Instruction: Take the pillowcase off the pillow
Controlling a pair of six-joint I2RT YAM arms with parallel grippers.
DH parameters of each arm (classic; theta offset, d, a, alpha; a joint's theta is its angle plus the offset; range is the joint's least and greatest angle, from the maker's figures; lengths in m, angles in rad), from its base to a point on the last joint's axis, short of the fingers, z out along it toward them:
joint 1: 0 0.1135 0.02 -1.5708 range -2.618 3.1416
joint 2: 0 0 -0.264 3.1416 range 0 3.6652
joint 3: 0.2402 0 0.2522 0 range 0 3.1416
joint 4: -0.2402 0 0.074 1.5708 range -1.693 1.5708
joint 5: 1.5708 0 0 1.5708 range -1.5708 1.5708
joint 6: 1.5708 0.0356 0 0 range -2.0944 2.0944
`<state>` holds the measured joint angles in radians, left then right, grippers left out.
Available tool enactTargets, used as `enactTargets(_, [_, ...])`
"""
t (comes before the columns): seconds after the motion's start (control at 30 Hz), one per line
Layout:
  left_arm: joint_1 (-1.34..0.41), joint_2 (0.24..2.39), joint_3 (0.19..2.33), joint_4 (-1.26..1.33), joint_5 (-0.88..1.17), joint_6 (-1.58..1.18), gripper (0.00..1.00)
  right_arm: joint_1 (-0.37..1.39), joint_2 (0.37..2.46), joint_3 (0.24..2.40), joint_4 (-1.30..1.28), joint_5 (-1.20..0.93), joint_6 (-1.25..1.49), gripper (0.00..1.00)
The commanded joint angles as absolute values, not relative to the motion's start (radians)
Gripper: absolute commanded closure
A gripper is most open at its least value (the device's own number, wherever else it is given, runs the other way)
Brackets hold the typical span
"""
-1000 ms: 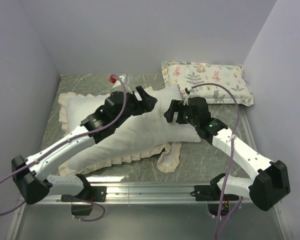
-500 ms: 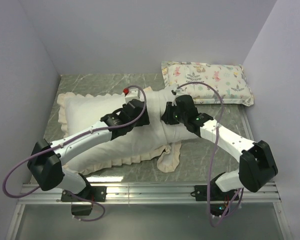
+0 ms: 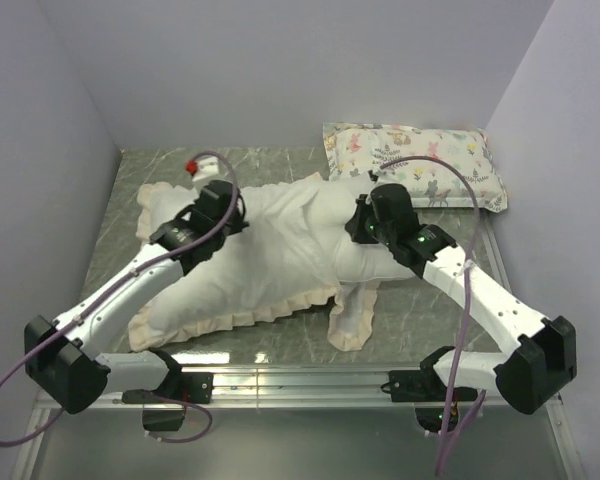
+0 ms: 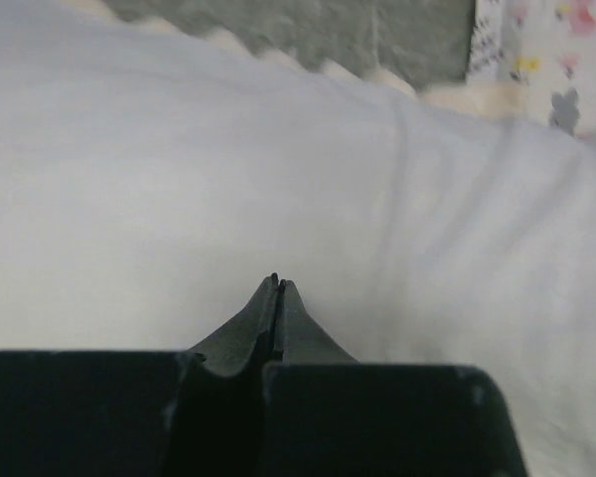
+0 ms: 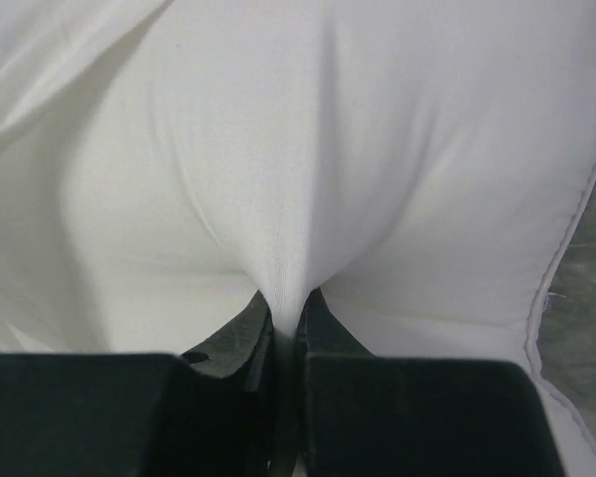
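left gripper [image 4: 276, 283] jaws together atop pillowcase [image 3: 230, 290], which has shifted slightly right | right gripper [image 5: 286, 303] clamped on pillow [image 5: 397, 179] fold directly ahead (anchor holds) | cover peeling off, unfinished

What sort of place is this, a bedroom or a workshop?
Most likely a robot test booth, not a bedroom: plain walls box in a marble-patterned table, two robot arms are bolted to a metal rail, and the pillow looks like practice material.
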<state>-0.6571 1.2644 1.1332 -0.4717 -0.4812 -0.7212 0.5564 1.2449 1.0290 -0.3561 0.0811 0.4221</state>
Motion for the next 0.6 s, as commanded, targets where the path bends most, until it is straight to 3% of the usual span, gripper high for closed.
enactTargets(0.0, [-0.536,1.171,1.140,-0.520,-0.529,-0.672,1.00,0.473,1.149,1.101,-0.436,0.219,0.402,1.00])
enactTargets(0.17, [-0.347,1.074,1.114,-0.532,-0.512,-0.651,0.99,0.353,1.063,1.103,-0.445,0.180,0.403,1.00])
enactTargets(0.33, [-0.302,1.045,1.033,-0.419,-0.206,-0.634,0.99,0.351,1.045,1.049,-0.395,0.060,0.391,1.00])
enactTargets(0.37, [-0.304,1.055,1.032,-0.417,-0.175,-0.643,0.95,0.365,1.042,1.031,-0.378,0.054,0.393,1.00])
enactTargets(0.47, [-0.354,1.100,1.035,-0.408,-0.156,-0.656,0.55,0.388,1.046,0.982,-0.345,0.049,0.393,1.00])
enactTargets(0.5, [-0.403,1.106,1.032,-0.394,-0.160,-0.660,0.32,0.403,1.055,0.964,-0.336,0.054,0.396,1.00])
enactTargets(0.57, [-0.457,1.127,1.032,-0.362,-0.192,-0.672,0.22,0.410,1.061,0.948,-0.327,0.063,0.397,1.00])
